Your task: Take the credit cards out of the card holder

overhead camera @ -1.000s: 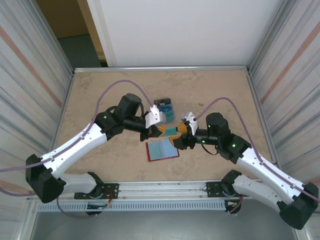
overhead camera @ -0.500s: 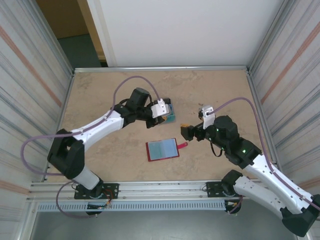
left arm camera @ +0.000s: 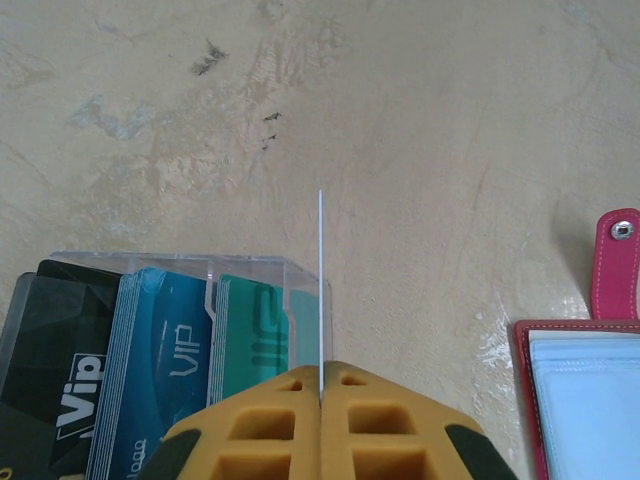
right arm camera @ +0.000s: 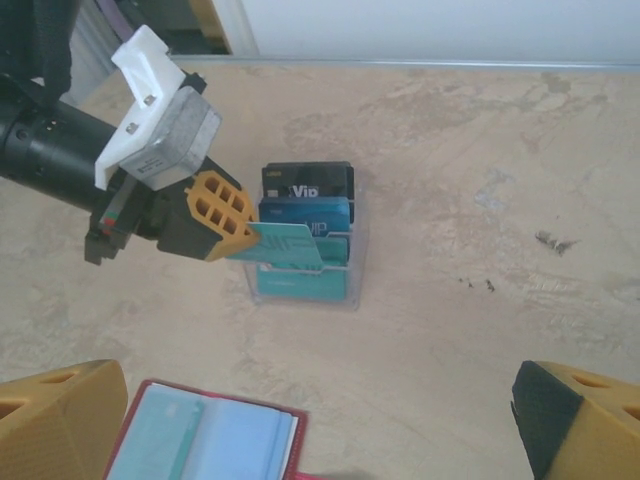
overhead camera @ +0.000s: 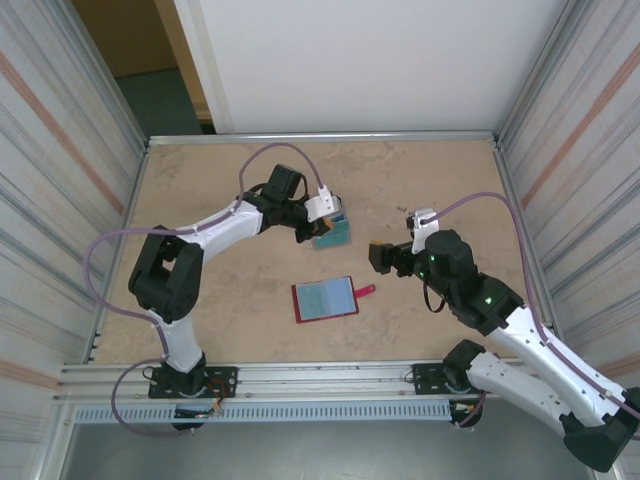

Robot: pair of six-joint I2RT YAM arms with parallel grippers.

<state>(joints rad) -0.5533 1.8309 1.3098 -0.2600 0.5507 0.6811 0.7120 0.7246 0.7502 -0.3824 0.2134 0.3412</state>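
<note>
One teal card [right arm camera: 285, 245] is pinched in the left claw [left arm camera: 320, 392] just above a clear tray [right arm camera: 357, 262] that already holds dark, blue and teal cards [right arm camera: 305, 208]. Nearer the arms, well apart from the tray, the red holder [overhead camera: 325, 298] lies open on the table [overhead camera: 200, 180]. A teal shape in one sleeve suggests at least one card is left, and the right claw [overhead camera: 378, 257] hovers beside the holder, spread wide and empty.

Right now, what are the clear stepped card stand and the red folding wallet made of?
Clear stepped card stand: probably acrylic, glossy; cards and tabletop show through. Red folding wallet: leather or faux leather, metal-looking snap; pale inner sleeves look like clear plastic.
</note>
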